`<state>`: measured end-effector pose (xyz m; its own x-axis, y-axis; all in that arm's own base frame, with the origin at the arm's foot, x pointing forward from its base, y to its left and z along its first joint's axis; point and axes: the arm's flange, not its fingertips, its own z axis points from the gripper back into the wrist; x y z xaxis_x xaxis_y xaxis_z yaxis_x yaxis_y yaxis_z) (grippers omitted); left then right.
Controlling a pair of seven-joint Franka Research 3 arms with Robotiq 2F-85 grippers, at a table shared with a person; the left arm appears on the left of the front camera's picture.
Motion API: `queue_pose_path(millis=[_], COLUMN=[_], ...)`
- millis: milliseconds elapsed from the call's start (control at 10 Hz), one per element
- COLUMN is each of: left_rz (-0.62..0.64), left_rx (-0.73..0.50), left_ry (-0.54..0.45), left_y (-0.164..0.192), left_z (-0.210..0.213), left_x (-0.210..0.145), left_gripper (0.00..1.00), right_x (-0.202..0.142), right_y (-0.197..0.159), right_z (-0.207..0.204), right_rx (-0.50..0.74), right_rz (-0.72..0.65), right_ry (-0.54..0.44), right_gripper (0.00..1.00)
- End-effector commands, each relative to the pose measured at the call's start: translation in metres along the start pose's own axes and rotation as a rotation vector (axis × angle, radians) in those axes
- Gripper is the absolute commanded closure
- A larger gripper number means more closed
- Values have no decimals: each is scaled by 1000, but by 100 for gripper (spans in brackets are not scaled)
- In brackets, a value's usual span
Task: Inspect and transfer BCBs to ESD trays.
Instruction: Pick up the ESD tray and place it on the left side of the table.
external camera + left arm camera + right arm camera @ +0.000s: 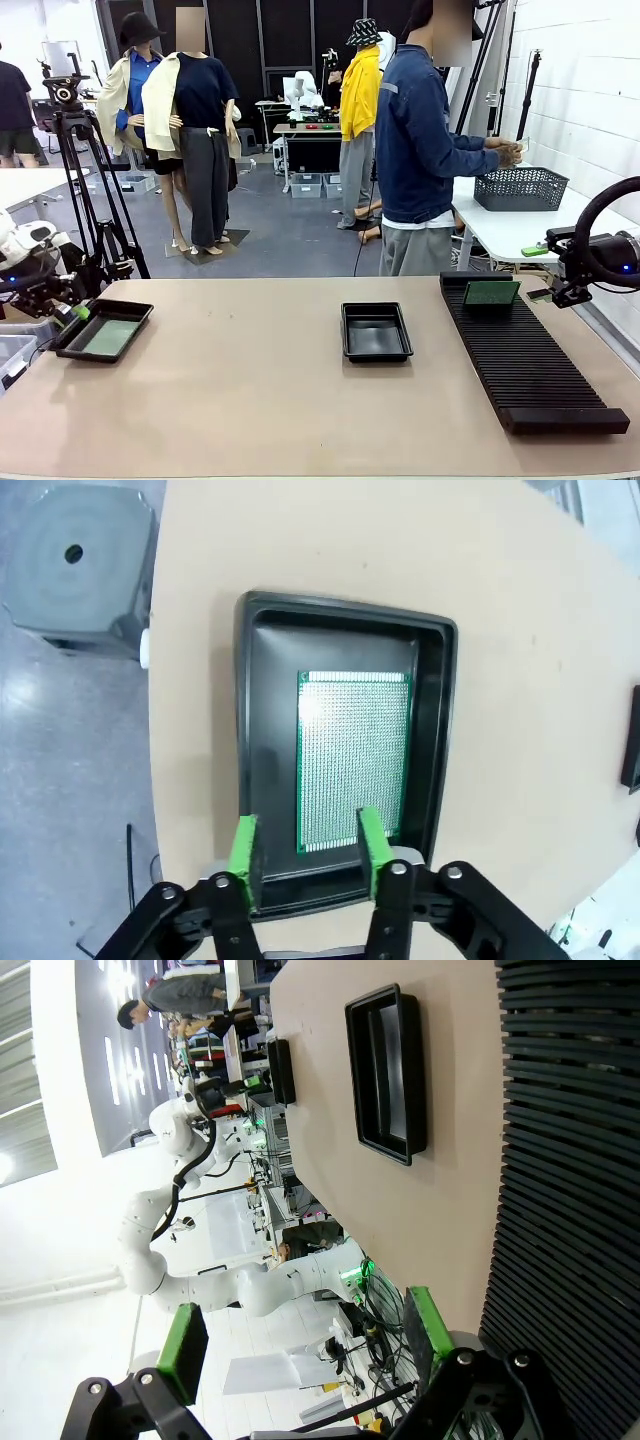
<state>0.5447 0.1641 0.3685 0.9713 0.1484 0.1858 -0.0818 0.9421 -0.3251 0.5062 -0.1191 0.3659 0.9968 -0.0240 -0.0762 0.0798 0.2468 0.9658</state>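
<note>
BCB (353,760): likely light, stiff; you pinch its edges.
Left gripper (307,822): half open, empty, over BCB.
Right gripper (303,1302): wide open, empty.

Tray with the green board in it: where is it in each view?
Front: tray with the board, far left, by the left gripper.
Left wrist: centre, just past that gripper.
Right wrist: small, top middle, beyond the empty tray.
Shared landmark: the table's left edge beside it.
</note>
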Motion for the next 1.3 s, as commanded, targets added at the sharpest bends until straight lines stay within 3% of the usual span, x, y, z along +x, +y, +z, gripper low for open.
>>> queue_pose_path(millis=[0, 500, 1200], left_rz=[2, 10, -17], left_rx=[-7, -9, 3], left_ry=[-35, -28, -53], left_y=[-4, -21, -12], left_z=[21, 34, 34], left_x=[-10, -5, -6], left_gripper=[0, 0, 0], right_x=[-1, -1, -1], right_y=[1, 1, 1], right_z=[-1, -1, -1], right_rx=[-8, -8, -8], right_rz=[1, 1, 1], right_ry=[6, 6, 6], right_gripper=[0, 0, 0])
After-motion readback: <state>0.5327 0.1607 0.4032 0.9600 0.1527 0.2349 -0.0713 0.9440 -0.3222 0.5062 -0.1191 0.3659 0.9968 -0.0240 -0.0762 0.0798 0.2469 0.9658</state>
